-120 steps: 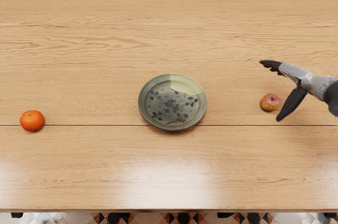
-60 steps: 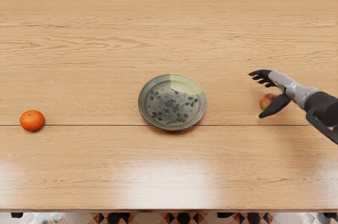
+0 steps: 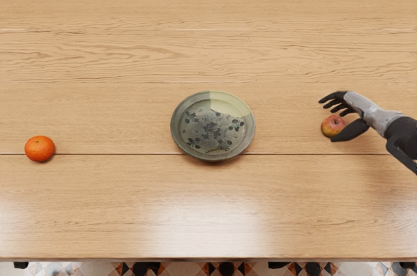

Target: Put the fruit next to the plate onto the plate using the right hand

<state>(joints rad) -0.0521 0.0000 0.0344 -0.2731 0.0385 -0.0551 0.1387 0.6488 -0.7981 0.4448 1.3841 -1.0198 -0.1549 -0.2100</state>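
The small red-and-yellow apple lies on the light wooden surface, close to its right edge and about halfway between the far and near edges, well apart from the plate; it is not lifted; the right hand comes in from the right edge and brackets the fruit, its dark fingers spread on the far side and its thumb reaching round the near side, released and gripping nothing yet; whether the thumb touches the skin I cannot tell; this looks like the end of the reach, just before the grasp; the next move calls for the fingers to close on the apple without nudging it away, then a lift and a carry toward the round grey-green speckled ceramic plate at the middle of the surface; a round orange fruit sits near the left edge; compared with half a second ago, the hand has drawn back toward the right edge and settled lower, so the apple, then partly hidden, now shows whole; the apple itself has not shifted.
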